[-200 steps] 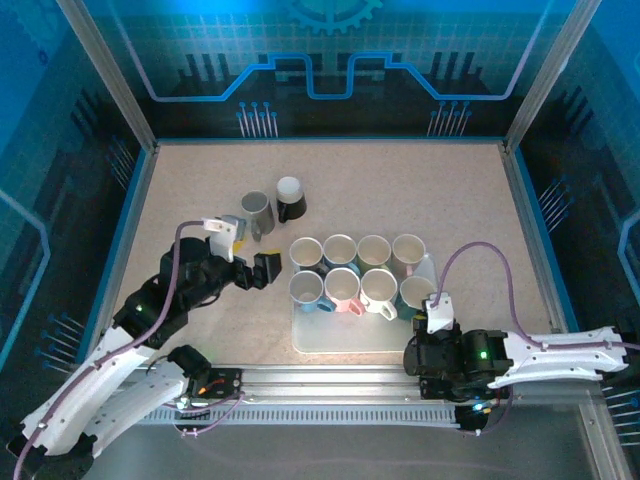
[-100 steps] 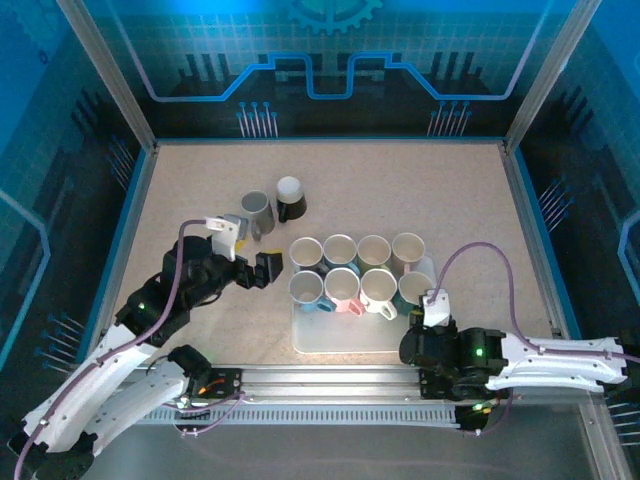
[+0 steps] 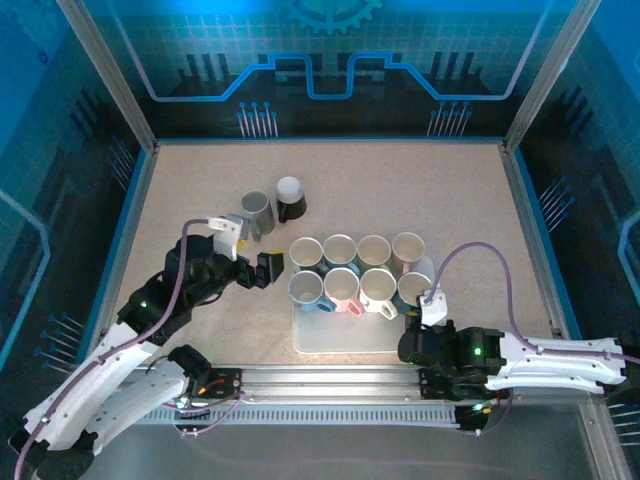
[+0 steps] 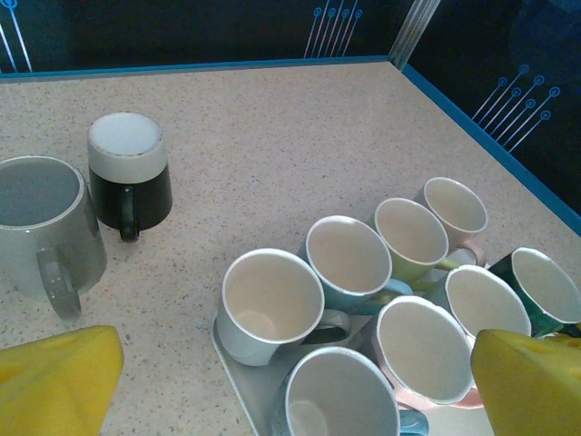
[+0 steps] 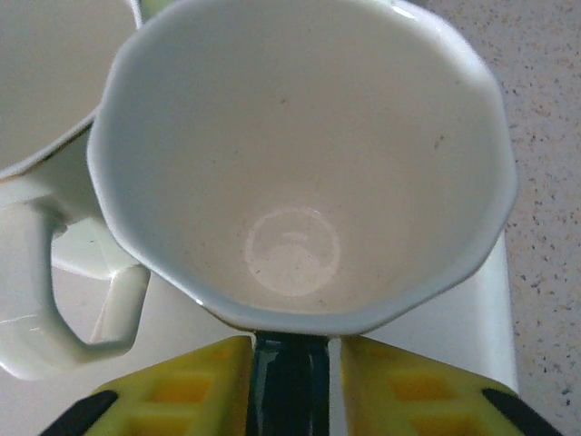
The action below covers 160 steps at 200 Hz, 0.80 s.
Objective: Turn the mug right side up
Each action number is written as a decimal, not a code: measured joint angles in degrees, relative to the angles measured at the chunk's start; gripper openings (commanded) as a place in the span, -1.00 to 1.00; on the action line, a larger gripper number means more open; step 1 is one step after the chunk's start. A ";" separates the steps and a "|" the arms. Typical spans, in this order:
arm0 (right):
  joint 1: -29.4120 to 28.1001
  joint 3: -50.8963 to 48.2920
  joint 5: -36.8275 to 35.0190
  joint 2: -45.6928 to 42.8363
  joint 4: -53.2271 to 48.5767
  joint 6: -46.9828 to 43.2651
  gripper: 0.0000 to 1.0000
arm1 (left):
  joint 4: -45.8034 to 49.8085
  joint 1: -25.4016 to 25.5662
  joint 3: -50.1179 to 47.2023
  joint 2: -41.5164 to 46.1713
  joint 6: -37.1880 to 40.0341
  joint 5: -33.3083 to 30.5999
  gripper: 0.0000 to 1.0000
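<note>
Eight mugs stand mouth-up on the tray (image 3: 335, 338). One of them is the dark-green mug (image 5: 300, 163) in the tray's near right corner. It looks properly set down: its mouth is open to the right wrist camera and the inside bottom is plain to see.

The right gripper (image 5: 290, 400) sits low at the tray's near right edge, with its yellow pads (image 5: 182, 391) on either side of that mug's handle (image 5: 289, 363). The pads are close on both sides, but I cannot tell whether they are pinching the handle or just off it.

Two mugs stand on the bench (image 3: 400, 190) beyond the tray's far left corner. The grey mug (image 3: 257, 209) is mouth-up. The black mug (image 3: 290, 199), just beside it and nearer the tray, stands with its pale base up and its handle facing the arms. By my reading this is the one mug left to turn.

The left gripper (image 3: 268, 270) hangs just left of the tray with its jaws spread wide and nothing in them. The black mug lies ahead of it, well apart from both pads and left of centre in the left wrist view.
</note>
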<state>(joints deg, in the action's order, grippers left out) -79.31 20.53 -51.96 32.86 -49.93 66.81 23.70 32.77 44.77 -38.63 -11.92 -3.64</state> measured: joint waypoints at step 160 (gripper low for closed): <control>0.04 23.45 -0.15 0.81 -9.94 -10.62 -0.18 | 3.76 -2.34 4.57 -11.23 -3.15 -0.90 0.98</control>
<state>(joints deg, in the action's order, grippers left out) -79.26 43.99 -52.12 33.67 -59.88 56.18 27.46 30.44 49.34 -49.87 -15.07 -4.54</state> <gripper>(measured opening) 0.413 0.989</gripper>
